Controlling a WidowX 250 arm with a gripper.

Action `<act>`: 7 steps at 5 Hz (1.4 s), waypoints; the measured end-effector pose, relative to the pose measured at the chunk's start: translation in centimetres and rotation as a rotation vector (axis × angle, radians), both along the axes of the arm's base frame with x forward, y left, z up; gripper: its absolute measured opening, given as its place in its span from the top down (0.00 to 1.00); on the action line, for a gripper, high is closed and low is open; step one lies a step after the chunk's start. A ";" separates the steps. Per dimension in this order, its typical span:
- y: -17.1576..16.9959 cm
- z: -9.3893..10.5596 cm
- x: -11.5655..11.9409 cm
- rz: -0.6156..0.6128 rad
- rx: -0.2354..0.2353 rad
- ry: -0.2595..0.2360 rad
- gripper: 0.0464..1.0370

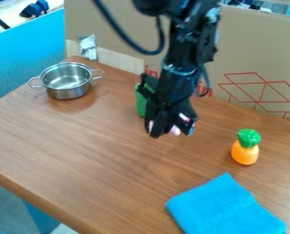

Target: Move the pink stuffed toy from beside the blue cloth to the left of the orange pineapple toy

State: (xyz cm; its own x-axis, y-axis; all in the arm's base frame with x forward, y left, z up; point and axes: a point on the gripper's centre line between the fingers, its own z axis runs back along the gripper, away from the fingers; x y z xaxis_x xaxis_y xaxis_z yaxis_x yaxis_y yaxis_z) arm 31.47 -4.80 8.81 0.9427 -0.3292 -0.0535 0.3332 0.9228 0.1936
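Gripper [165,129], black and angular, hangs from the black jointed arm [180,73] just above centre in my view, over the brown wood-grain table [92,146]. Wide or narrow: cannot tell from here. Small pink-and-white object [175,130] shows right at its lower end, partly hidden; I can't confirm a grip, nor whether the piece touches the table. Upright green object [141,101] stands behind, partly covered by the gripper; contact between them unclear.

Around it: shiny steel pot with two loop handles [67,81] at upper left; orange toy with a glossy green top [245,148] standing to the right; bright blue cloth [223,208] spread near the lower edge. Cardboard panel [251,59] runs along the back.

Risks, my judgement: with so little of the pink-and-white object visible, a poor hold could let it slip or twist out when lifted. Swinging back too low could knock the green object over, since the arm masks the gap. Black cable [126,39] loops beside the arm and might snag on a wide turn. Coming down too far would press gripper or object into the wood.
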 end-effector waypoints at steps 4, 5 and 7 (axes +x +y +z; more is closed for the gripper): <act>-4.2 -2.8 6.4 -0.032 0.012 0.008 0.90; -3.8 -4.9 5.6 0.002 -0.010 0.057 0.90; -2.7 -5.3 6.4 0.005 -0.056 0.049 0.86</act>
